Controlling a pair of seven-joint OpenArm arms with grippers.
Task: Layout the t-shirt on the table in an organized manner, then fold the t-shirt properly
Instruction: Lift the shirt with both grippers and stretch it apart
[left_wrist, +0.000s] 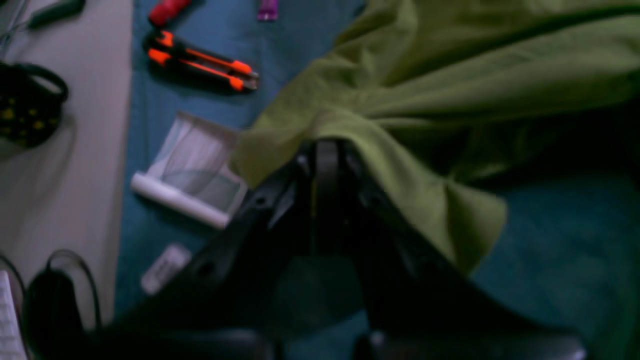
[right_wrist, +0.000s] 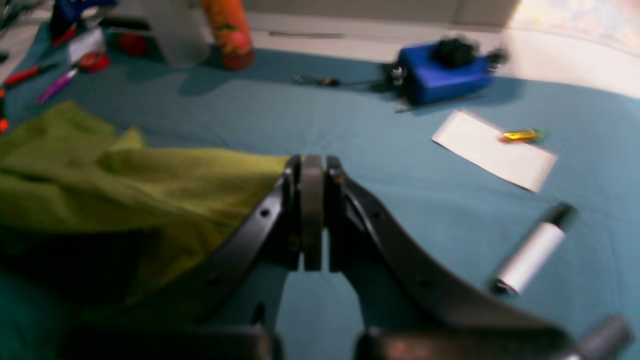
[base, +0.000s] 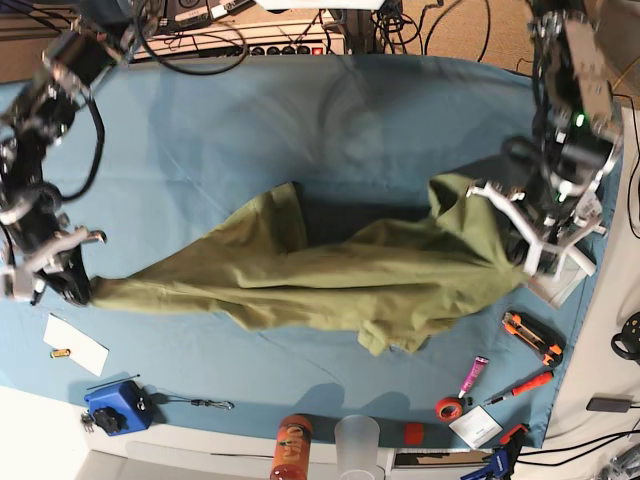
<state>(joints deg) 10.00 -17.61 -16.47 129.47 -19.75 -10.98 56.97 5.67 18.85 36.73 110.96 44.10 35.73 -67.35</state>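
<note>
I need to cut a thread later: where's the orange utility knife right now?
The knife lies on the table at the base view's lower right, just below the left gripper and above the pink marker.

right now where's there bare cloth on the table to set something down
The widest bare stretch of the table lies between the t-shirt and the far edge with the cables. A thinner strip runs between the shirt and the orange bottle. It is crowded around the orange box cutter and near the blue box.
</note>
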